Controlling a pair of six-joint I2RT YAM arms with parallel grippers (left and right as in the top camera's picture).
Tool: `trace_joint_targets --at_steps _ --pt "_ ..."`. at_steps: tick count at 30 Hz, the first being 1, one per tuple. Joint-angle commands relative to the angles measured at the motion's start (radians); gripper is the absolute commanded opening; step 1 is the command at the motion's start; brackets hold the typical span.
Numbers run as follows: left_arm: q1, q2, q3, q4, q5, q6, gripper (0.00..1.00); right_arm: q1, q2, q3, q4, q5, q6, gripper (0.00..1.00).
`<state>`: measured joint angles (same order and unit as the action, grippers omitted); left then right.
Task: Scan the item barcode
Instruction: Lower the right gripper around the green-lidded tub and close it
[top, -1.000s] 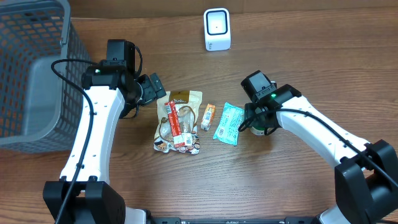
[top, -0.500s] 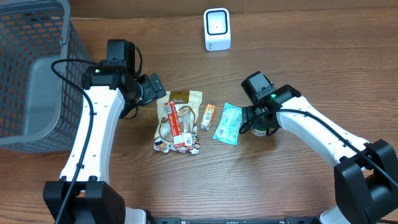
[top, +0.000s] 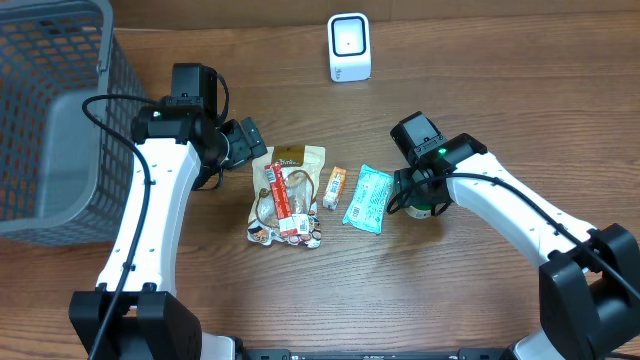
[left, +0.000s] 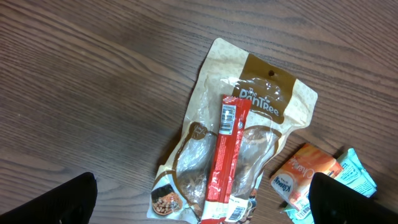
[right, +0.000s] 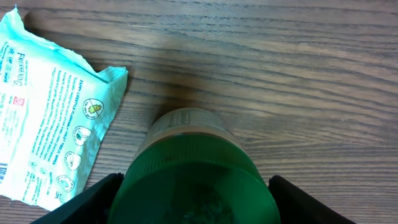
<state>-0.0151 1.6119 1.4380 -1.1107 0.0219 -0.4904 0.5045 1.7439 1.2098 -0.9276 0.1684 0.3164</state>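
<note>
A jar with a green lid (right: 193, 180) stands on the wooden table. My right gripper (right: 194, 200) is over it, one finger at each side of the lid, part open and not yet closed on it. In the overhead view that gripper (top: 418, 200) hides most of the jar. A teal wipes packet (top: 368, 198) lies just left of it. Further left are an orange packet (top: 334, 187) and a brown snack pouch (top: 290, 195) with a red stick pack (left: 225, 155) on top. My left gripper (left: 205, 202) hovers wide open above the pouch, holding nothing. The white scanner (top: 349, 47) stands at the back.
A grey mesh basket (top: 50, 120) fills the far left of the table. The left arm's black cable loops beside it.
The right gripper's jaws have shifted a little around the jar lid, and the wrist has nudged slightly right. The left arm and the packets have not moved.
</note>
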Motion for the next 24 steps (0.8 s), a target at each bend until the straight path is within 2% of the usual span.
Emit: trace_joint_targets --at_steps 1,7,24 --pt "0.002 -0.017 0.006 0.000 -0.003 0.023 1.00 -0.005 0.003 0.023 0.002 0.003 -0.004 0.75" --pt "0.002 -0.017 0.006 0.000 -0.003 0.023 1.00 -0.005 0.037 0.018 0.006 0.003 -0.004 0.81" --pt "0.002 -0.017 0.006 0.000 -0.003 0.023 1.00 -0.005 0.065 -0.020 0.067 0.003 -0.005 0.80"
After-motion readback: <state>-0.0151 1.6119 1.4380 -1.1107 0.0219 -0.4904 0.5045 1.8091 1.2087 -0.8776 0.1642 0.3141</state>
